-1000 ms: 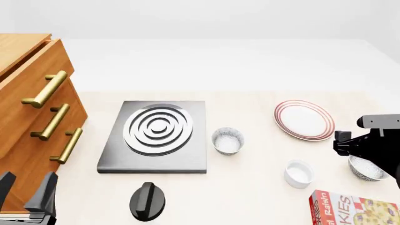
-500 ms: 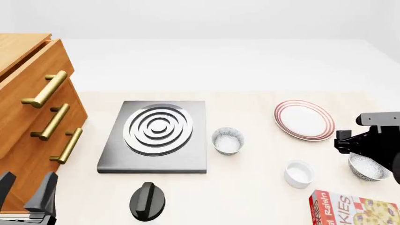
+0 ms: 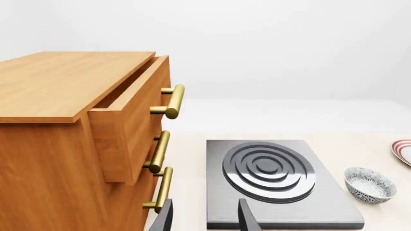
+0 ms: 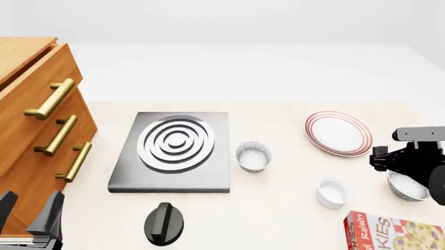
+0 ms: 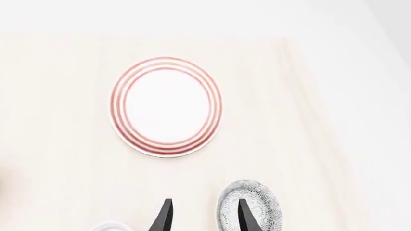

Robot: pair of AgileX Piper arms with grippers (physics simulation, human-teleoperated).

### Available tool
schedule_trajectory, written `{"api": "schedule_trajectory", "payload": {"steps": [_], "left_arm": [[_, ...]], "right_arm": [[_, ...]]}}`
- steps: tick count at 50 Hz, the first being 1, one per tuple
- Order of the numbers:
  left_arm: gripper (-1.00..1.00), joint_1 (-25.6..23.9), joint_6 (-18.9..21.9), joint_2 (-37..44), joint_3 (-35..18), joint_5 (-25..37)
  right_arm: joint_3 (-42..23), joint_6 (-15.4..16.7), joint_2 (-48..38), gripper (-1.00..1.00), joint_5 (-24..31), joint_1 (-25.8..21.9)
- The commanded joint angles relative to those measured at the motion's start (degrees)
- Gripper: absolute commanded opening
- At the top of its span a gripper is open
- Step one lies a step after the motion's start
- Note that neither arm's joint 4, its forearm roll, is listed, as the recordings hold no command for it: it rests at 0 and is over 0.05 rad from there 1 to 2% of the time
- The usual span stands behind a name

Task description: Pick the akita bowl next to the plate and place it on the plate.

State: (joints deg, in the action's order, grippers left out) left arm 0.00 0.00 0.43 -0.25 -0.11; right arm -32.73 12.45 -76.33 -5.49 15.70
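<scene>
The plate [image 4: 338, 133], white with red rings, lies at the right of the table and shows whole in the right wrist view [image 5: 167, 107]. Near the right table edge, on my side of the plate, stands a speckled akita bowl [image 4: 405, 187]. The right arm [image 4: 413, 156] hovers just above it and covers part of it. In its wrist view my right gripper [image 5: 204, 219] is open and empty, with one finger [image 5: 243, 215] over the bowl [image 5: 253, 211] near its rim. My left gripper [image 4: 28, 213] stands open and empty at the front left, far from both.
A second speckled bowl [image 4: 253, 156] stands between the plate and the grey stove plate [image 4: 174, 151]. A white ramekin [image 4: 332, 192] and a cookie box [image 4: 393, 232] are at the front right. A black knob [image 4: 165, 224] lies in front of the stove. A wooden drawer cabinet [image 4: 41, 130] fills the left.
The right arm has crept slightly to the left above the right-hand bowl. The left arm and all the objects have stayed put.
</scene>
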Motion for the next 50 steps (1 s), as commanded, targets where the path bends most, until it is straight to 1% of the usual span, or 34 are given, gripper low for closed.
{"api": "schedule_trajectory", "payload": {"steps": [1, 3, 4, 5, 6, 8, 9, 10, 12, 13, 14, 16, 17, 19, 20, 21, 22, 24, 25, 26, 27, 28, 29, 33, 34, 35, 37, 38, 39, 41, 46, 47, 48, 50], "left_arm": [[1.0, 0.01, 0.01, 0.01, 0.0, 0.0], [1.0, 0.0, 0.0, 0.0, 0.0, 0.0], [1.0, 0.0, 0.0, -0.01, 0.0, 0.0], [1.0, 0.0, -0.01, 0.0, 0.0, 0.0], [1.0, 0.0, 0.0, 0.0, 0.0, 0.0], [1.0, 0.01, 0.01, 0.01, 0.0, 0.0], [1.0, 0.01, 0.01, 0.01, 0.0, 0.0], [1.0, 0.0, 0.0, 0.0, 0.0, 0.0], [1.0, -0.01, 0.0, -0.01, 0.0, 0.0], [1.0, -0.01, 0.0, -0.01, 0.0, 0.0], [1.0, 0.0, 0.0, 0.0, 0.0, 0.0], [1.0, -0.01, 0.01, 0.0, 0.0, 0.0], [1.0, 0.0, 0.0, 0.0, 0.0, 0.0], [1.0, 0.0, 0.0, 0.0, 0.0, 0.0], [1.0, -0.01, -0.01, 0.01, 0.0, 0.0], [1.0, 0.01, 0.0, 0.01, 0.0, 0.0], [1.0, 0.01, -0.01, 0.0, 0.0, 0.0], [1.0, 0.0, 0.0, 0.01, 0.0, 0.0], [1.0, -0.01, -0.01, 0.0, 0.0, 0.0], [1.0, 0.01, 0.01, 0.0, 0.0, 0.0], [1.0, 0.0, 0.01, 0.0, 0.0, 0.0], [1.0, 0.0, -0.01, 0.0, 0.0, 0.0], [1.0, 0.0, 0.01, 0.0, 0.0, 0.0], [1.0, 0.0, 0.01, -0.01, 0.0, 0.0], [1.0, 0.0, -0.01, -0.01, 0.0, 0.0], [1.0, -0.01, 0.0, 0.0, 0.0, 0.0], [1.0, 0.02, 0.0, -0.01, 0.0, 0.0], [1.0, 0.0, 0.0, 0.0, 0.0, 0.0], [1.0, 0.0, 0.0, 0.0, 0.0, 0.0], [1.0, 0.0, 0.01, 0.01, 0.0, 0.0], [1.0, 0.01, 0.02, -0.01, 0.0, 0.0], [1.0, 0.01, 0.02, -0.01, 0.0, 0.0], [1.0, 0.01, 0.03, -0.01, 0.0, 0.0], [1.0, 0.01, 0.05, -0.01, 0.0, 0.0]], "right_arm": [[1.6, -0.51, -4.21, 1.0, -4.49, 0.2], [1.65, -0.43, -4.39, 1.0, -4.55, 0.3], [0.71, -0.75, -3.07, 1.0, -2.13, 0.2], [1.82, -0.58, -4.5, 1.0, -4.56, 0.3], [2.28, -0.5, -5.1, 1.0, -5.41, 0.26], [1.57, -0.57, -4.04, 1.0, -3.27, 0.27], [1.56, -0.57, -4.03, 1.0, -3.25, 0.27], [2.92, -0.76, -5.69, 1.0, -6.15, 0.41], [3.29, -0.7, -6.1, 1.0, -6.86, 0.46], [2.56, -0.68, -4.91, 1.0, -4.87, 0.59], [2.31, -0.76, -4.51, 1.0, -4.17, 0.63], [2.43, -0.25, -5.19, 1.0, -4.57, 1.39], [1.95, -0.16, -4.92, 1.0, -3.73, 1.59], [1.94, -0.16, -4.91, 1.0, -3.71, 1.59], [2.69, 0.29, -6.34, 1.0, -5.63, 1.85], [1.77, 0.49, -5.47, 1.0, -3.85, 1.96], [2.37, 0.44, -11.43, 1.0, -8.94, 2.07], [1.93, 0.22, -10.25, 1.0, -6.86, 1.95], [2.7, 1.05, -11.61, 1.0, -7.69, 1.52], [2.95, 0.56, -11.45, 1.0, -8.09, 1.52], [3.63, 0.44, -13.42, 1.0, -10.81, 1.77], [3.63, 0.52, -13.58, 1.0, -10.96, 1.87], [3.04, 0.47, -12.29, 1.0, -9.02, 1.93], [2.97, 0.87, -13.34, 1.0, -10.13, 2.69], [1.7, 1.02, -11.43, 1.0, -7.16, 2.94], [2.17, 1.07, -12.39, 1.0, -8.7, 3.07], [1.4, 1.2, -10.96, 1.0, -6.63, 3.12], [1.33, 1.04, -11.08, 1.0, -6.69, 3.03], [2.21, 1.25, -12.83, 1.0, -9.28, 3.03], [2.25, 1.17, -13.35, 1.0, -9.76, 2.95], [1.96, 1.7, -13.4, 1.0, -9.63, 3.44], [1.4, 1.71, -11.88, 1.0, -7.53, 3.5], [1.02, 1.74, -11.61, 1.0, -6.85, 3.62], [1.33, 1.72, -11.7, 1.0, -7.09, 3.66]]}}
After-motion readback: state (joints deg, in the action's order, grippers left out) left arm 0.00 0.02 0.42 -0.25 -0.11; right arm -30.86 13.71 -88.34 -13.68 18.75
